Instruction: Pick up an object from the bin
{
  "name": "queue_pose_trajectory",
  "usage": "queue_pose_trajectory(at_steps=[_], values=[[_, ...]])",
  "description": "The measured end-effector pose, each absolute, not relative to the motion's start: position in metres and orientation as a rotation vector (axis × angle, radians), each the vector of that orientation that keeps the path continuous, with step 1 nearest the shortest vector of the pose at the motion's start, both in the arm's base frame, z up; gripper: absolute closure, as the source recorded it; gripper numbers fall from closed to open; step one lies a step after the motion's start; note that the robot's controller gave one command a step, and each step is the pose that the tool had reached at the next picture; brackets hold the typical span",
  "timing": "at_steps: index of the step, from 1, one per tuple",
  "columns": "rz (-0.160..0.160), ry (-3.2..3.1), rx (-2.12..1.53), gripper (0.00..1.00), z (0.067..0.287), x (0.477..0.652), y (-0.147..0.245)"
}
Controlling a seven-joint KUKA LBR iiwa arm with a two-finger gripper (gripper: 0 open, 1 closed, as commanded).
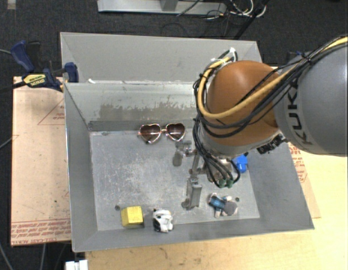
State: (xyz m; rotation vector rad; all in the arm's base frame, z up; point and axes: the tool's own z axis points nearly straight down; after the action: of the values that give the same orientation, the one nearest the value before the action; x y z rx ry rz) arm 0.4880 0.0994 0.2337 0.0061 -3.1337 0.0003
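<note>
My gripper [186, 178] hangs low over the right middle of the bin floor, under the orange-covered wrist. It is open: one finger [178, 157] stands toward the back and the other toward the front, with bare floor between them. Heart-shaped sunglasses [162, 132] with pinkish lenses lie just behind the back finger, close to the rear wall. A small blue and grey thing [223, 204] lies to the right of the front finger. A blue thing [240, 163] peeks out from under the wrist, mostly hidden.
A yellow block [132, 216] and a small white and black thing [162, 220] lie near the bin's front wall, left of the gripper. The arm and its cables cover the bin's right rear part.
</note>
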Motion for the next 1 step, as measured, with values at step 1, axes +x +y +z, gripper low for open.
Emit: queue_pose_trajectory(at_steps=[1], values=[[-0.002,-3.142,0.0,0.0,0.2378,0.4896,0.0987]])
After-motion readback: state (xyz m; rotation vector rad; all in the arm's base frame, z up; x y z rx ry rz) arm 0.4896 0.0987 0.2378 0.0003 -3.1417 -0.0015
